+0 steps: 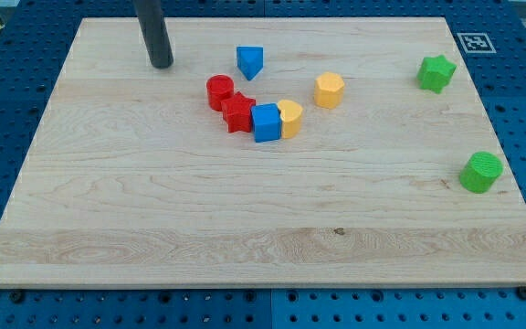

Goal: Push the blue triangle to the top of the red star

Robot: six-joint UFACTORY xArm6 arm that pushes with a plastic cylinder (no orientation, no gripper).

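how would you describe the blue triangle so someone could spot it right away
On the wooden board, find the touching row of blocks near the centre. The blue triangle stands alone just above it, unlike the blue cube in the row. My tip is to its left.

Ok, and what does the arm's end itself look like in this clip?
Only a straight, smooth rod shows: dark grey, round in section, cut off by the view's top. No cables, markings or gripper visible. My tip is a plain blunt end, same colour as the rest.

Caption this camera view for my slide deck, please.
My tip stands left of the blue triangle, which sits above the red star.
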